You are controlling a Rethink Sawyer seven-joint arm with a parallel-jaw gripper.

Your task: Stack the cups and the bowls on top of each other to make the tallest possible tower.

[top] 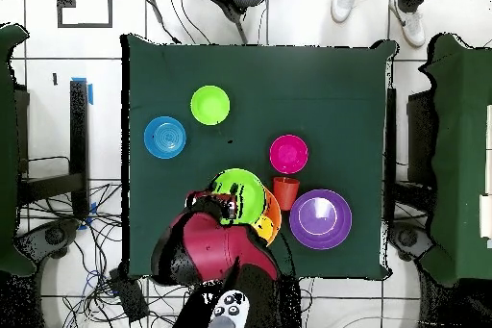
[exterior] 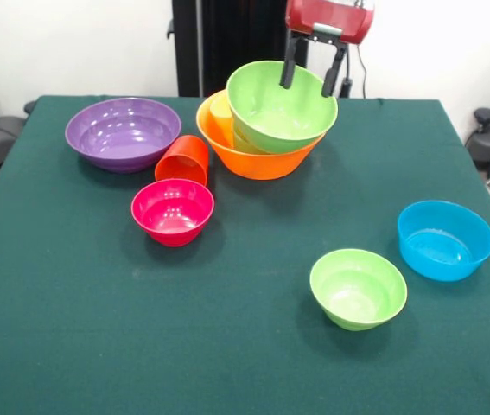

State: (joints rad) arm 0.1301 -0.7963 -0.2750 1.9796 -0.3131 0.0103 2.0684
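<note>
Nearest the front camera I see the small light-green bowl (exterior: 358,288) and, just beyond it to the side, the medium blue bowl (exterior: 445,239), both upright and well apart from the pile. Next come the small pink-red bowl (exterior: 173,211) and, touching its far rim, the orange-red cup (exterior: 183,159) lying on its side, with the wide purple bowl (exterior: 123,133) beside that. Farther back stands the tower: the large orange bowl (exterior: 257,156) holds a yellow cup (exterior: 221,111), and the large light-green bowl (exterior: 281,105) rests tilted on top, leaning toward the camera. Farthest, the gripper (exterior: 312,75) hangs with its fingers spread, straddling that bowl's far rim and, as I judge it, holding nothing. My concern is the tilt: if I lift away carelessly a finger may drag the rim, and the green bowl could slide off the cup and spill the pile. The green table (exterior: 98,346) gives little grip to a rolling cup. I can read no brand, label or writing on anything.
</note>
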